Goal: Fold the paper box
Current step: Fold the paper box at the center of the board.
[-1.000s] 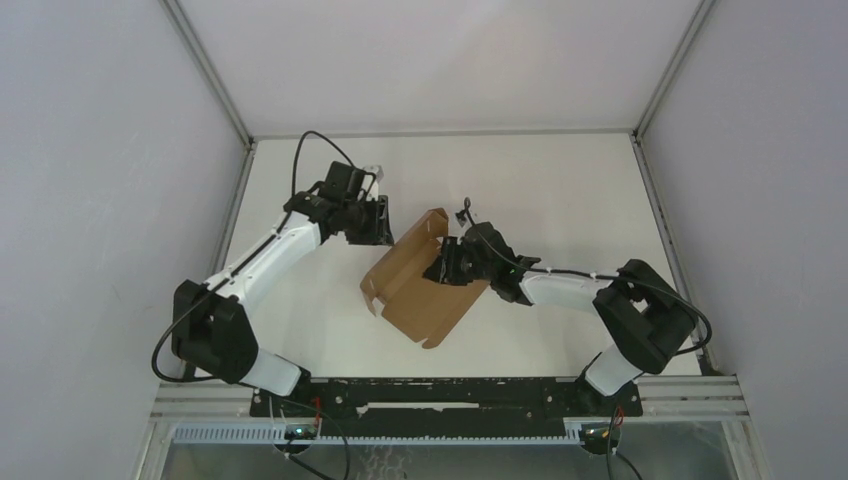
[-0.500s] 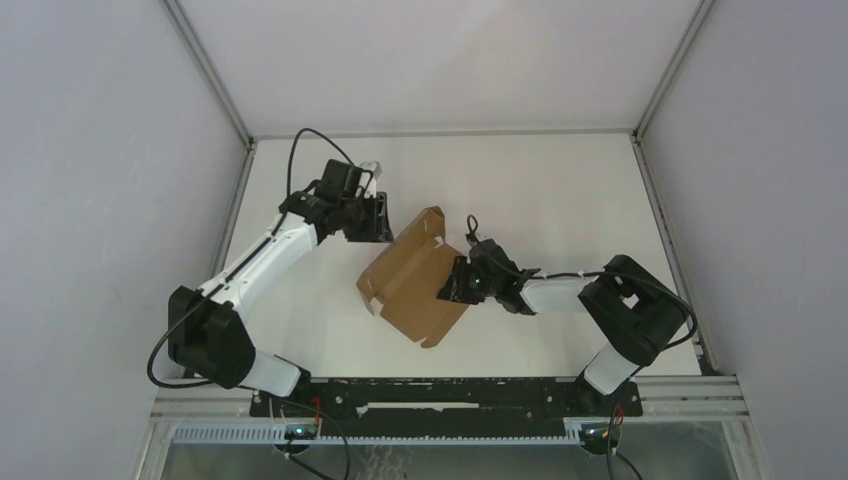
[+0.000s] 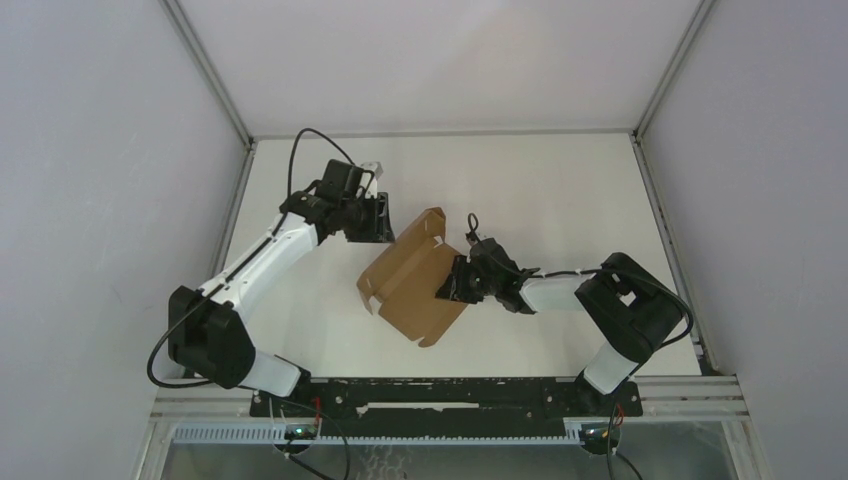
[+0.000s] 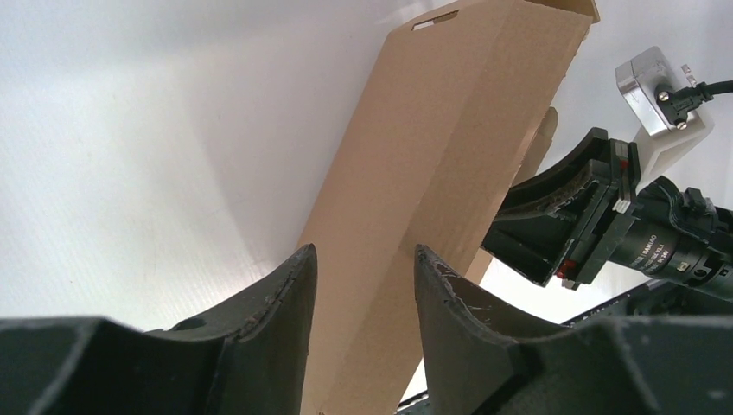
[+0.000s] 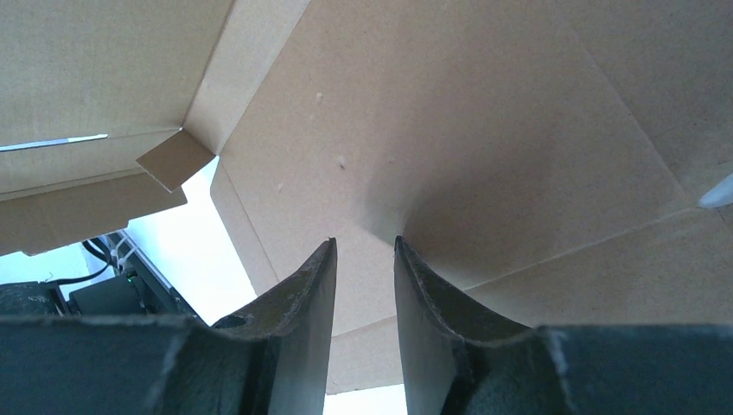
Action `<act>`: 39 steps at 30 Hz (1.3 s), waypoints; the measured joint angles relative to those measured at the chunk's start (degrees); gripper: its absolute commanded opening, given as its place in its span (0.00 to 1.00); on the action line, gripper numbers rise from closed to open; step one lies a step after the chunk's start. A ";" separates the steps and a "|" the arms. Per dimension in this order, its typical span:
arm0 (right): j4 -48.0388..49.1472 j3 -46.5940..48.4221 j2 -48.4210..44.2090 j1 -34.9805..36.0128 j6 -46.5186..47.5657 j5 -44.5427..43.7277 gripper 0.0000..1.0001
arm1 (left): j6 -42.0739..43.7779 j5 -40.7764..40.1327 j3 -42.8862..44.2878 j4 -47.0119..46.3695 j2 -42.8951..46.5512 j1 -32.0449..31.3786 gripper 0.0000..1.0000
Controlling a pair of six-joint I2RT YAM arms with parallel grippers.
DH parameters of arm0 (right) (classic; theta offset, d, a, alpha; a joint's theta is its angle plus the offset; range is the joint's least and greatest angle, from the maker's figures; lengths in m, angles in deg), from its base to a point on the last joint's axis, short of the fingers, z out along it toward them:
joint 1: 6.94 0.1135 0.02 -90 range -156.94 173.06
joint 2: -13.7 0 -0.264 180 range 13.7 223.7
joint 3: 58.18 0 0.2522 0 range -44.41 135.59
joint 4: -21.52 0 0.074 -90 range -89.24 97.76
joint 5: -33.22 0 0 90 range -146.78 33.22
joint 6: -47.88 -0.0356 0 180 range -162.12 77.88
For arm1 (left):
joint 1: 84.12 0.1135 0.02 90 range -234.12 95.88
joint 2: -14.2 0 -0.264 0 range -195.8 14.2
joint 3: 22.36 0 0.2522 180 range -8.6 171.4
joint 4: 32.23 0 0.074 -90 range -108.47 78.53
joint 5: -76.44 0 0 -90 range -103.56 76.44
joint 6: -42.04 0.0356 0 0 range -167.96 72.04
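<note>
The paper box (image 5: 484,130) runs past the top, left and right edges of the right wrist view; whether the right gripper (image 5: 365,249) pinches it cannot be told

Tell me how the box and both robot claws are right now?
paper box: partly folded, one side wall standing up.
left gripper: open, at the raised wall.
right gripper: fingers close together, tips at the cardboard; grip unclear.

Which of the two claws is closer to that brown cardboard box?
Right, narrowly. The right gripper presses into the paper box from its right side; the left gripper sits at its raised far-left flap, contact unclear.
</note>
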 measured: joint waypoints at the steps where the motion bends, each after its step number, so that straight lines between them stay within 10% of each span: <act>1: 0.00 0.00 0.02 -0.04 0.00 0.11 0.40 | -0.02 0.02 0.04 0.02 0.00 -0.02 0.52; 39: 1.31 0.00 0.76 -0.31 -0.04 1.60 0.39 | -0.04 4.61 1.75 -2.49 -0.15 -0.20 0.49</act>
